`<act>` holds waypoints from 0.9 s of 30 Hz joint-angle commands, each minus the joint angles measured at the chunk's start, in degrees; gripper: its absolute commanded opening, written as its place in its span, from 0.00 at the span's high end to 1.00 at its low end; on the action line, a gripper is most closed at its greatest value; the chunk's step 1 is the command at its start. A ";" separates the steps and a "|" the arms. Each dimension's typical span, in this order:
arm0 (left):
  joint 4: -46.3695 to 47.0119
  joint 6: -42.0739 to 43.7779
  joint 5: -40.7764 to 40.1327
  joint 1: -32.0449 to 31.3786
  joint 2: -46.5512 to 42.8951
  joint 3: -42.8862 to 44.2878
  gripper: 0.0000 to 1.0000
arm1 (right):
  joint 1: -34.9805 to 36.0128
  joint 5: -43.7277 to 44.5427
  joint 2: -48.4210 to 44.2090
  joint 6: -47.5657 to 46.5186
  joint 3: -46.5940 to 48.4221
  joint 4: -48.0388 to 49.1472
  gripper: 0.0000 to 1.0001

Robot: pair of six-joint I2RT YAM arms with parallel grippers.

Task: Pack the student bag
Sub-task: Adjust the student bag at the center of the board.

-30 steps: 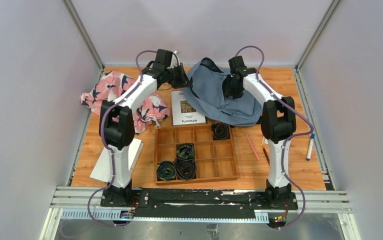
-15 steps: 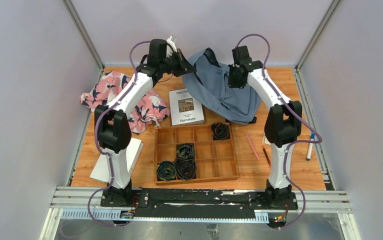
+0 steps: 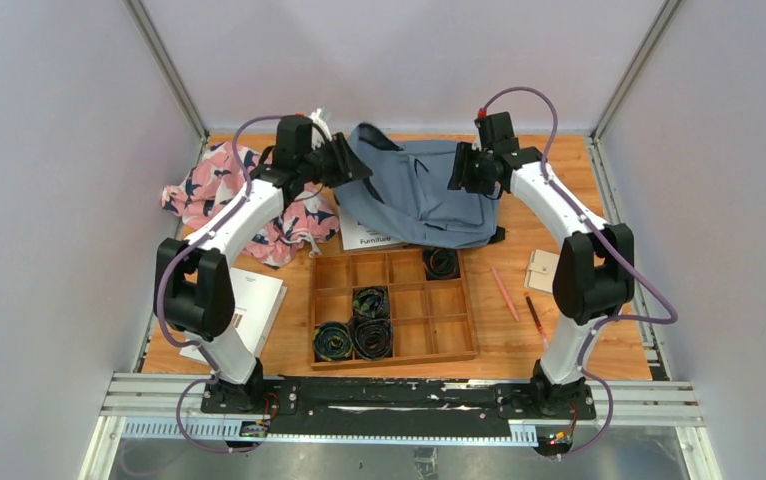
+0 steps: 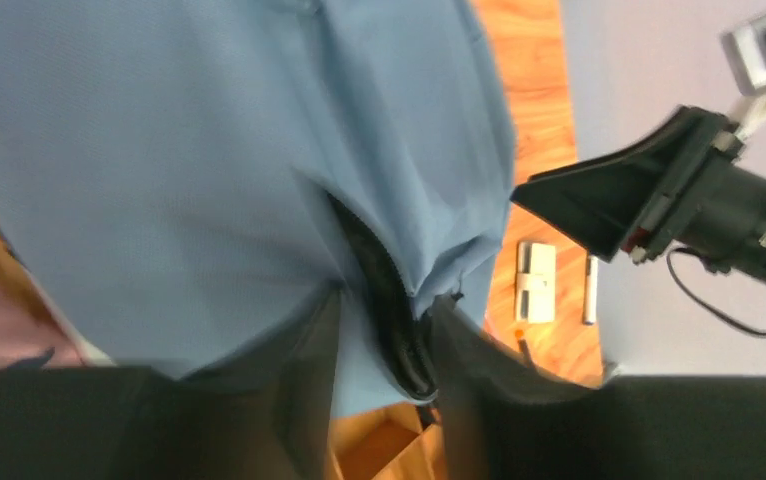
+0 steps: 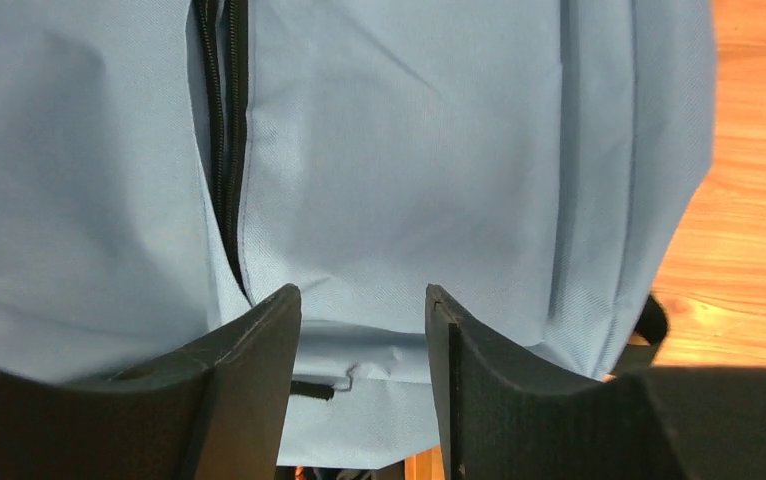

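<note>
The student bag point(image 3: 414, 195), slate-blue with a dark zipper, lies spread across the back middle of the table. Its left corner rises toward my left gripper point(image 3: 354, 160). In the left wrist view the bag point(image 4: 209, 150) fills the left and middle of the frame. The left gripper point(image 4: 389, 300) is open, and the fabric edge and black zipper point(image 4: 384, 300) pass between its fingers. My right gripper point(image 3: 456, 172) is at the bag's right side. In the right wrist view it point(image 5: 362, 292) is open just above the bag point(image 5: 409, 150), gripping nothing.
A wooden tray point(image 3: 454, 300) with rolled dark items stands in front of the bag. A book point(image 3: 364, 240) pokes out under the bag's near edge. The pink cloth point(image 3: 224, 190) lies left, white paper point(image 3: 259, 300) near left, and pencils point(image 3: 505, 292) and a small card point(image 3: 542, 268) right.
The bag has swung left and come down flatter, now covering most of the book. Both arms moved with it. The right gripper has let go, and the left jaws have parted.
</note>
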 commanded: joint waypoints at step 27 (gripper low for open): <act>-30.11 9.19 -31.09 -17.13 30.51 44.22 0.23 | -5.41 2.48 -9.77 0.06 -10.49 0.32 0.39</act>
